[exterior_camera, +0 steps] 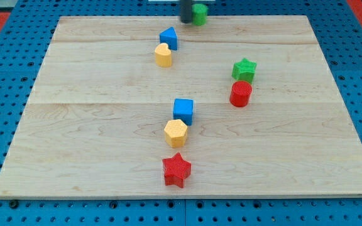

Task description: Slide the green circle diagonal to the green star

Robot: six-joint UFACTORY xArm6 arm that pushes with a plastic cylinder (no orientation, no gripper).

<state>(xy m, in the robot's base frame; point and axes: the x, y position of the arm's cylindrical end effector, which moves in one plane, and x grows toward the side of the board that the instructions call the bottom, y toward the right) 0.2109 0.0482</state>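
The green circle (pixel 200 13) sits at the view's top edge of the wooden board (pixel 93 125), just right of centre. My tip (pixel 186 21) is at the circle's left side, touching or almost touching it. The green star (pixel 244 68) lies well below and to the right of the circle, in the board's right half.
A red cylinder (pixel 240 94) touches the green star from below. A blue block (pixel 168 38) and a yellow heart (pixel 163 55) lie below and left of my tip. A blue cube (pixel 183 110), a yellow hexagon (pixel 175 132) and a red star (pixel 176 169) line up lower centre.
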